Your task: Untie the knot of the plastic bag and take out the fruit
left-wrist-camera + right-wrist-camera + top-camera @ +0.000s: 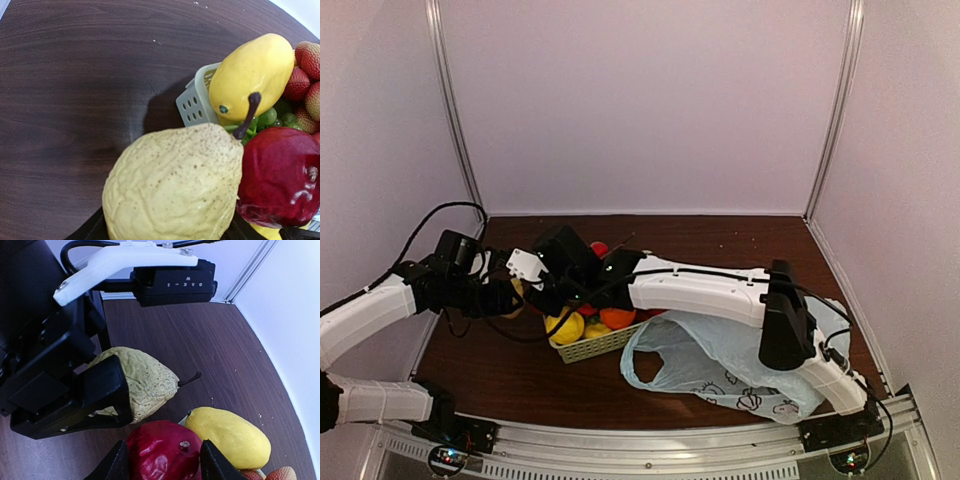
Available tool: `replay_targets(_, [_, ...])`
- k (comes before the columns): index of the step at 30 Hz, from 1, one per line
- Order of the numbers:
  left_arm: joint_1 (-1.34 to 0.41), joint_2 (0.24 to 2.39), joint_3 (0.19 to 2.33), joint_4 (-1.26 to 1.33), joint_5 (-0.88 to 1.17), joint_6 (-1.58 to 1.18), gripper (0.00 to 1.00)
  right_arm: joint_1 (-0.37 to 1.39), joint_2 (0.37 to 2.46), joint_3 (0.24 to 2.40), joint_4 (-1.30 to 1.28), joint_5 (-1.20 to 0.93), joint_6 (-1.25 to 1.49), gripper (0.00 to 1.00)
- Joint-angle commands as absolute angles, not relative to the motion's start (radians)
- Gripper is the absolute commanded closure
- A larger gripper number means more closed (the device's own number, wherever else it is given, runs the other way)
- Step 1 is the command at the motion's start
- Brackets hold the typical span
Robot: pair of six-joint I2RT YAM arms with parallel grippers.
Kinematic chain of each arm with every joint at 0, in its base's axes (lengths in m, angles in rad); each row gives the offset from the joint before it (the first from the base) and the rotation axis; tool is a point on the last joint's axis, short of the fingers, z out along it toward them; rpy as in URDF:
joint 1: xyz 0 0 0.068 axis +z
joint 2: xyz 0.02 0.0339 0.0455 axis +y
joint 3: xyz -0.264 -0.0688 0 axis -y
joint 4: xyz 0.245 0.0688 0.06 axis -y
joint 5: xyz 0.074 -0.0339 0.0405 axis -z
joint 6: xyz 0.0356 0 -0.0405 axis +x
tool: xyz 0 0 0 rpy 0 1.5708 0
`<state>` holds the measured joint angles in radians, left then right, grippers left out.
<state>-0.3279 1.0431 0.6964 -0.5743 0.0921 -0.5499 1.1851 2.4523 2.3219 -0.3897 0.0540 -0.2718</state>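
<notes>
two grippers are gathered at the left end of the basket (pixel 610 343), and both are occupied. just left of the basket, the left gripper (pixel 506 298) is clamped on a wrinkled pale pear (pixel 175 185). the pear's long axis is laid from that gripper toward the basket, stem end leading, so the coming move is judged to be a short carry rightward over the rim, with the left arm the nearer one for it. inside the basket's left end a smooth yellow mango (pixel 252 75) is lodged against the wall. just beside the pear's stem end, the right gripper (pixel 165 460) is set about a red fruit (pixel 280 175), a finger pressed to each flank, so a clamp on it is judged. whether pear and red fruit are touching cannot be told, and a clash there is the risk. right of the basket, the plastic bag (pixel 720 375) is spread slack with its mouth turned toward the basket; no knot is made out, and whether fruit remains inside cannot be told. the bag is shown only from the top view, where both sets of fingers are hidden under the wrists; the fingers are seen only from the wrist views
</notes>
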Motion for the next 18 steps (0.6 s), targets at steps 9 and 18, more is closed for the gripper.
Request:
replay_targets(9, [-0.324, 1.027, 0.696, -0.569, 0.083, -0.561, 0.45, 1.207, 2.405, 2.315, -0.433, 0.112, -0.411, 0.53])
replay_targets(18, [-0.324, 1.026, 0.696, -0.574, 0.088, -0.558, 0.45, 1.207, 2.402, 2.255, -0.429, 0.099, -0.384, 0.53])
